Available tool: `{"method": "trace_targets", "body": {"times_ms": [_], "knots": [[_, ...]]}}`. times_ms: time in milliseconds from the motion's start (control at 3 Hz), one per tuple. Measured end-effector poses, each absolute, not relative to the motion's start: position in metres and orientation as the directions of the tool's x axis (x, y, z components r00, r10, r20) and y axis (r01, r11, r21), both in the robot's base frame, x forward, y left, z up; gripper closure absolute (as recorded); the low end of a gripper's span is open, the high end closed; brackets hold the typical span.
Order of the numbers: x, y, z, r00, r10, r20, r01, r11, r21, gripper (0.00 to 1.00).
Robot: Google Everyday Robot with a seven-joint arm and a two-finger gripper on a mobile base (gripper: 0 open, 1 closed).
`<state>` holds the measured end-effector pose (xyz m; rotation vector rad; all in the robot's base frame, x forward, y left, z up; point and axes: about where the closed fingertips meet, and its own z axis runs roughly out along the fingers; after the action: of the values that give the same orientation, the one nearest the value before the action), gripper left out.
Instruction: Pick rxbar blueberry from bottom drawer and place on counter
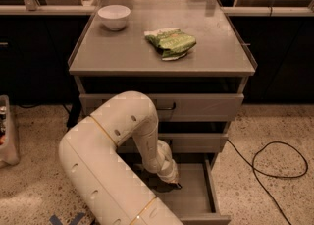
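The bottom drawer (pixel 195 195) is pulled open under the cabinet, showing a plain grey floor. My white arm bends down into it, and my gripper (pixel 170 184) is low inside the drawer, just right of its middle, close to the floor. A dark patch lies just under the gripper; I cannot tell whether it is the rxbar blueberry. No bar shows elsewhere in the drawer. The counter (pixel 117 54) is the grey top of the cabinet.
A green-and-white snack bag (pixel 171 42) and a white bowl (pixel 114 16) sit on the counter. Two shallower drawers (pixel 206 106) are closed above the open one. A black cable (pixel 274 167) loops on the floor at right. A clear bin (pixel 7 130) stands at left.
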<state>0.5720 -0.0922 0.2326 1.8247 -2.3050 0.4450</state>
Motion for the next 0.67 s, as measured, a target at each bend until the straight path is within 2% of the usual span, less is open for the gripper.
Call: {"method": "trace_targets", "body": {"times_ms": [333,667], "knots": [[0.573,-0.095,0.241,-0.220,-0.951,0.218,-0.974,0.201,-0.108,1.00],[0.573,-0.112,0.271,-0.235,-0.971,0.049,-0.966,0.228,-0.120,1.00]]}}
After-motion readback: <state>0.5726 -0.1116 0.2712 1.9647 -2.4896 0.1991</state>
